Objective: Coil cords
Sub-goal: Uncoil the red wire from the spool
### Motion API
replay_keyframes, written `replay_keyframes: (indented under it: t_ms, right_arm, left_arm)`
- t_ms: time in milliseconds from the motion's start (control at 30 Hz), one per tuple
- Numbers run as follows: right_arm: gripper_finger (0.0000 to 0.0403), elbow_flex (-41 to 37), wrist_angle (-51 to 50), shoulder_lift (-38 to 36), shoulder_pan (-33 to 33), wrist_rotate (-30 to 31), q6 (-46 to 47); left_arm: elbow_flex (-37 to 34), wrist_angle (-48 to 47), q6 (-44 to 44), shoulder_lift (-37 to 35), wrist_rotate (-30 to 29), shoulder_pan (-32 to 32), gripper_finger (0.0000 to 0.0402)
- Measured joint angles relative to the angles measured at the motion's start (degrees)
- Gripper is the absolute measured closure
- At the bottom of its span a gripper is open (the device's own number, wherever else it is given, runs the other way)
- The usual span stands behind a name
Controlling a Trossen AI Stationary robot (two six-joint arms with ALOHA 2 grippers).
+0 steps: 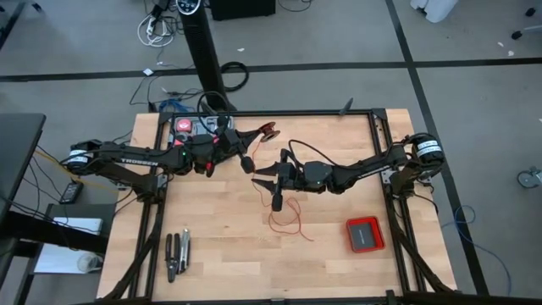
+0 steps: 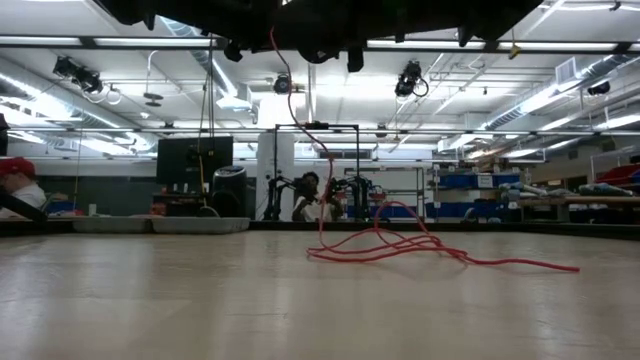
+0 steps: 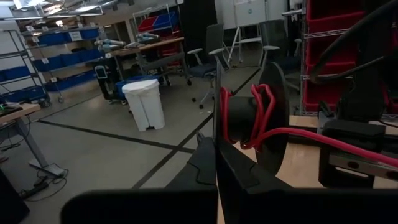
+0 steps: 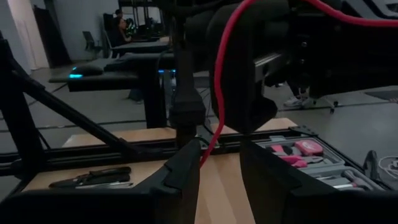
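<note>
Coiling barely begun: the closed left gripper point(image 1: 246, 161) holds the spool point(image 3: 249, 118) with few turns of wire point(image 1: 286, 222), the open right gripper point(image 1: 264, 180) guides it, most loose mid-tabletop point(image 1: 220, 254).

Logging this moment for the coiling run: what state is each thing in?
red wire: partly wound, rest in loose loops on the table
black spool: held, few turns on it
left gripper: shut on the black spool
right gripper: open, red wire running between its fingers
red box: lying flat on the table
pliers: lying untouched
</note>
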Motion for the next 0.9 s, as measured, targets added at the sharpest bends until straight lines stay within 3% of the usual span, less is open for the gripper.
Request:
replay_keyframes:
  t_ms: [300,600,900]
  right_arm:
    - [0.0299,0.0,-0.68,0.0,-0.45,-2.77,-0.37]
    - [0.0395,0.0,-2.86,0.0,-0.92,-4.52,-0.51]
    - [0.0401,-0.07,-9.85,0.02,-1.27,-4.38,-1.49]
  left_arm:
    - [0.0,1.92,0.75,0.0,1.29,-0.01,0.0401]
    - [0.0,1.7,0.73,0.0,1.29,-0.01,0.0401]
    - [0.0,1.02,0.7,0.0,1.29,-0.01,0.0401]
